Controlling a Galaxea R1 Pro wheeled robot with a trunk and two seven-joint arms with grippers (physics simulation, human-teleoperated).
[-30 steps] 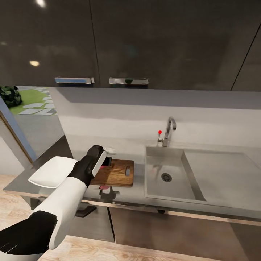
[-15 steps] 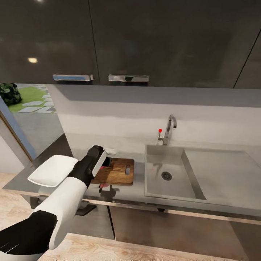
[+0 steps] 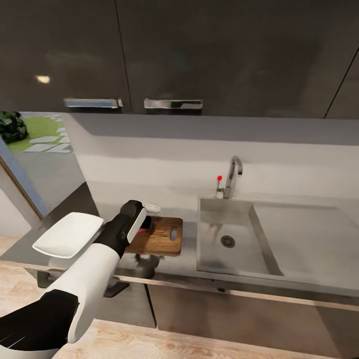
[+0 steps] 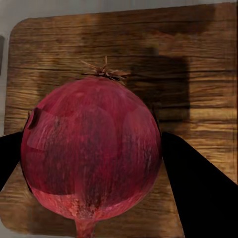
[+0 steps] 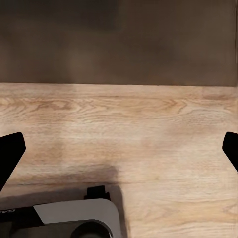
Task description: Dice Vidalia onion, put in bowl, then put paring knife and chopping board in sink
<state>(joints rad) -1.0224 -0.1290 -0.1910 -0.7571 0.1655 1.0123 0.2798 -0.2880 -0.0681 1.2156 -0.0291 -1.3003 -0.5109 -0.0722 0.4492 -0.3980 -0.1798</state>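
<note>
My left gripper [image 3: 144, 225] is shut on the Vidalia onion [image 4: 91, 153], a dark red round bulb with a dry tuft, held between the two black fingers [image 4: 198, 193]. It hangs over the left end of the brown chopping board [image 3: 162, 237], and its shadow falls on the wood grain [image 4: 198, 59]. A bit of pink onion [image 3: 146, 228] peeks out under the wrist. The white bowl [image 3: 67, 234] sits on the grey countertop [image 3: 174, 264] left of the board. The steel sink [image 3: 227, 239] lies right of the board. The paring knife is hidden. My right gripper [image 5: 119, 148] is open over the floor.
A chrome tap [image 3: 232, 177] with a red dot stands behind the basin, and the drainboard [image 3: 304, 244] stretches to the right. Dark wall cabinets [image 3: 174, 55] hang above the counter. The right wrist view looks down on pale wood flooring [image 5: 148, 129] and the robot's base [image 5: 74, 218].
The head camera has shifted a little, so the whole scene sits slightly higher and further left. My left gripper stays over the board with the onion.
</note>
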